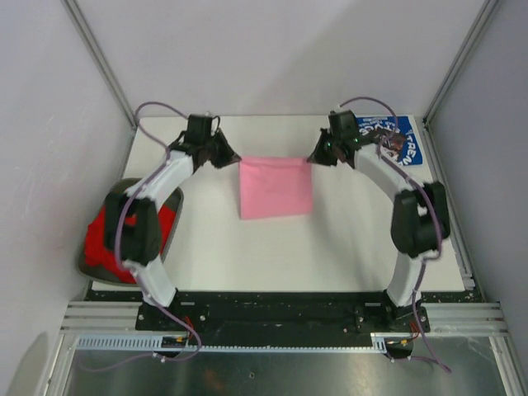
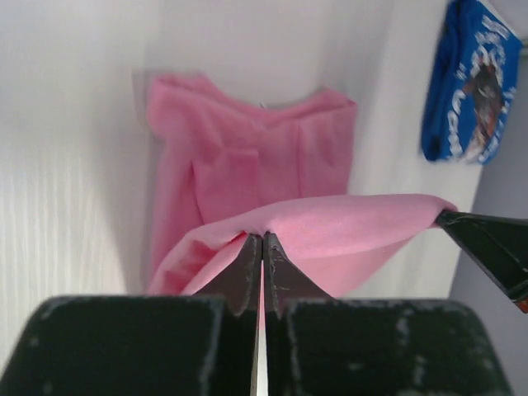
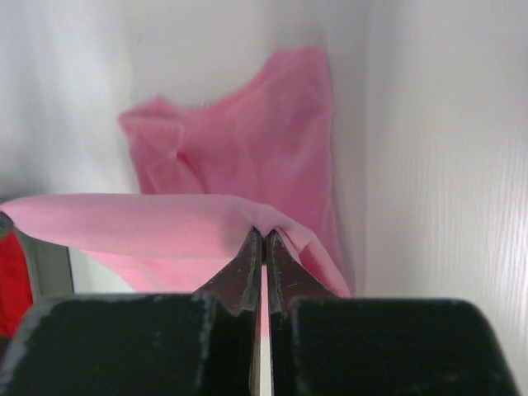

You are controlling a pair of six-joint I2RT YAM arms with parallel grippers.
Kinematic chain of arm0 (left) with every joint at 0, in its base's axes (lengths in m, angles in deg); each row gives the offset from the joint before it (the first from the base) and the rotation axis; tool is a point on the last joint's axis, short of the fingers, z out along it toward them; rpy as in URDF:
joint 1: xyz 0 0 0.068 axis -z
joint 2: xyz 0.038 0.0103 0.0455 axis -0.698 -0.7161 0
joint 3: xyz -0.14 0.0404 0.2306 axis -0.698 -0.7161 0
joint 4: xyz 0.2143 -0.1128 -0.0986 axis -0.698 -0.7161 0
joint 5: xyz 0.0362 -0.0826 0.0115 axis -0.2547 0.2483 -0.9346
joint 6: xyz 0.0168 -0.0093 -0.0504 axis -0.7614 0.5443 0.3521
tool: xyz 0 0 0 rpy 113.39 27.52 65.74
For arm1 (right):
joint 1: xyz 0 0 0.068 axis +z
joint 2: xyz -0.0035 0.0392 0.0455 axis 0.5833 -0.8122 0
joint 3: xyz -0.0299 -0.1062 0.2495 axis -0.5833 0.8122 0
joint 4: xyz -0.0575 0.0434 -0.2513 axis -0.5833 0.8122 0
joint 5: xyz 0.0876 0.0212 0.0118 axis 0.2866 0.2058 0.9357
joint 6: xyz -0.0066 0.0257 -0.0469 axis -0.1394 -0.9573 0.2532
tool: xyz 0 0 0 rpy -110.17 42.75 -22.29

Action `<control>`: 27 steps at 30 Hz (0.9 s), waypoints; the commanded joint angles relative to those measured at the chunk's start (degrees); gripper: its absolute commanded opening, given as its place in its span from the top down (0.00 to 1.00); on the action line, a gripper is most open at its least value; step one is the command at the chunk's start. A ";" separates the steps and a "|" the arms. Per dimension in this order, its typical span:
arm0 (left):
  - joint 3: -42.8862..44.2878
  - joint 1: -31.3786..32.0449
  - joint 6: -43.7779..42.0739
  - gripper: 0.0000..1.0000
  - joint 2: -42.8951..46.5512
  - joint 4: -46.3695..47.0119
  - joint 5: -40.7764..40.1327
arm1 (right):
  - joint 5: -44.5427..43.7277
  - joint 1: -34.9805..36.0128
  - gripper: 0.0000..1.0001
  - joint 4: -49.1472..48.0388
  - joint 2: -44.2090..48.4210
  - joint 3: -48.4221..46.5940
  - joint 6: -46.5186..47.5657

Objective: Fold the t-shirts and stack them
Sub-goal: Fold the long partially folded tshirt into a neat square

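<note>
Top external view: where's the pink t-shirt (image 1: 275, 188)?
— Mid-desk (image 1: 346, 256). The left pincer (image 2: 262, 241) and right pincer (image 3: 264, 234) are each clamped on a far corner. It looks soft, light and droopy, so grip the corners and hold it taut.

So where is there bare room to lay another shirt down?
Widest bare patch: the near strip of the table, between the pink shirt and the arm bases. Narrow gaps flank the shirt. Crowded along the far edge: the left tool and right tool pinch its corners, the blue shirt fills the right corner.
</note>
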 commanded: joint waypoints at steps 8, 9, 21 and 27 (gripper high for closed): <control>28.19 -4.62 -4.49 1.00 -33.42 3.49 3.88 | 5.20 -5.11 0.90 2.01 -36.46 -38.68 2.50; 28.65 -4.94 -4.29 1.00 -34.01 3.58 3.89 | 5.12 -5.19 0.87 2.55 -37.68 -40.40 2.65; 25.65 -6.33 -4.72 1.00 -30.31 5.60 3.13 | 2.30 -4.45 0.58 0.31 -34.36 -38.37 2.53; 22.87 -7.55 -4.61 1.00 -30.16 5.76 2.18 | -1.93 -2.85 0.37 0.00 -29.60 -33.58 4.66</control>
